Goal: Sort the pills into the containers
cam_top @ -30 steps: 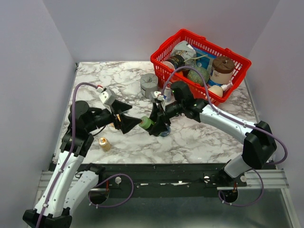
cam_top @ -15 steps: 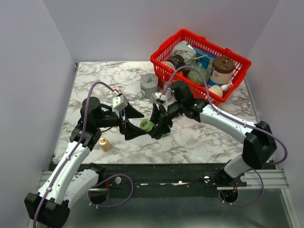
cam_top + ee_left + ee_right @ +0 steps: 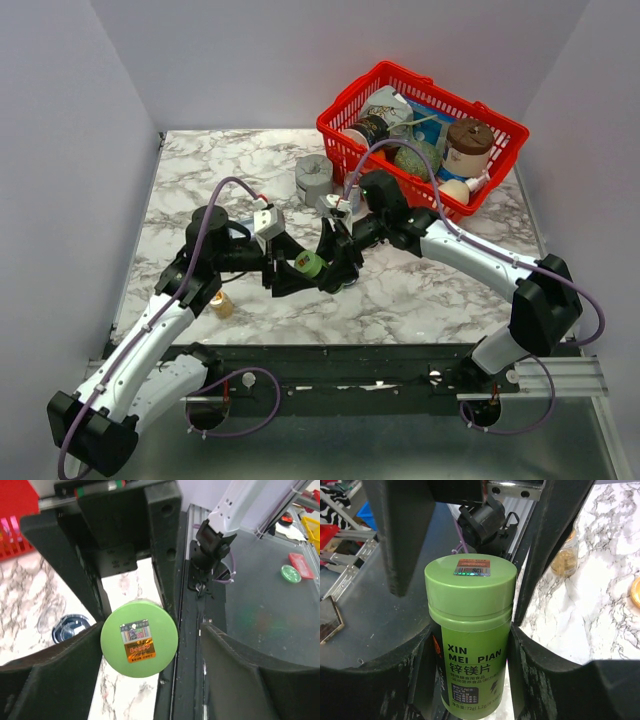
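My right gripper [image 3: 335,262] is shut on the body of a green pill bottle [image 3: 309,263] and holds it above the marble table. In the right wrist view the bottle [image 3: 470,645] stands between the two fingers with its green lid on. My left gripper [image 3: 296,268] is open, with its fingers on either side of that lid [image 3: 139,641]. One finger is close against the lid and the other stands apart. The dark blue container [image 3: 70,628] lies on the table below the bottle. The orange container [image 3: 636,592] shows only at the frame edge. No pills are in view.
A red wire basket [image 3: 330,135] full of jars and tubs stands at the back right. The grey notched round block [image 3: 313,178] sits just left of it. A small amber jar [image 3: 221,303] stands near the front left, by my left arm.
My left arm has swung right to the bottle, and its fingers now bracket the lid and have narrowed somewhat. The right arm and the bottle have stayed in place.
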You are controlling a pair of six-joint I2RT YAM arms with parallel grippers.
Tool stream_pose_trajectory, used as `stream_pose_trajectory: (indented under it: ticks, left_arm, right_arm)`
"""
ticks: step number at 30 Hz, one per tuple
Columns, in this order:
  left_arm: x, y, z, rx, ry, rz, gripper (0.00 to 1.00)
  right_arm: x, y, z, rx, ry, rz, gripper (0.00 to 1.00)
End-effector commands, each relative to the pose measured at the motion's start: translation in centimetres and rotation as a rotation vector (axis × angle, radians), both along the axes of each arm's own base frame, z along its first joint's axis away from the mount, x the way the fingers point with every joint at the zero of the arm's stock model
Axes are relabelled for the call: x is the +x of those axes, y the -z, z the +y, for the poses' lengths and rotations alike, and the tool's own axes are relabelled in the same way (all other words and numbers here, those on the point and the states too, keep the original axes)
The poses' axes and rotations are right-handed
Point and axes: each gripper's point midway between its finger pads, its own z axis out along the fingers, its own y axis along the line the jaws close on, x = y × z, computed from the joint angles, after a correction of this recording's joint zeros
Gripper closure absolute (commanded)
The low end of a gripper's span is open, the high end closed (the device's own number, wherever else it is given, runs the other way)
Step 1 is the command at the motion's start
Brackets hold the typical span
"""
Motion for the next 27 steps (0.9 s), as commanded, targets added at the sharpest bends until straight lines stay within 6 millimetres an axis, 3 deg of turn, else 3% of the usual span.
stream_pose_trajectory:
  ticks: [1, 4, 5, 7, 8, 11, 14, 15, 18, 27]
  left_arm:
    - [0.9, 0.2, 0.2, 0.045, -0.057, -0.047, 0.26]
    - [0.9, -0.1, 0.2, 0.037, -0.068, -0.034, 0.46]
    - [1.1, -0.5, 0.2, 0.025, -0.078, -0.041, 0.58]
    - [1.0, -0.6, 0.2, 0.01, -0.093, -0.018, 0.64]
    - [1.1, -1.1, 0.3, -0.007, -0.105, -0.035, 0.77]
    - [1.2, -1.6, 0.4, -0.04, -0.146, -0.02, 1.0]
    - [1.1, -2.2, 0.6, -0.089, -0.182, 0.01, 1.0]
    - [1.3, -2.1, 0.7, -0.098, -0.204, 0.024, 1.0]
    - [1.3, -2.9, 1.0, -0.168, -0.248, 0.029, 1.0]
    - [1.4, -3.4, 1.8, -0.234, -0.32, 0.025, 1.0]
  right_arm:
    - [-0.2, -0.6, 0.2, 0.02, -0.03, 0.008, 0.81]
    - [-0.1, -0.3, 0.3, 0.01, -0.019, 0.009, 0.81]
    - [0.1, -0.2, 0.3, 0.004, -0.009, 0.008, 0.8]
    - [0.2, -0.2, 0.3, 0.004, -0.002, -0.002, 0.8]
    - [0.3, 0.0, 0.3, -0.001, 0.005, -0.003, 0.8]
    - [0.3, 0.0, 0.4, -0.002, 0.007, -0.006, 0.78]
    - [0.4, -0.2, 0.4, 0.0, 0.012, -0.012, 0.61]
    - [0.3, -0.1, 0.3, -0.002, 0.013, -0.012, 0.44]
    - [0.5, -0.2, 0.3, 0.001, 0.025, -0.026, 0.22]
    - [0.9, -0.2, 0.6, -0.012, 0.053, -0.006, 0.2]
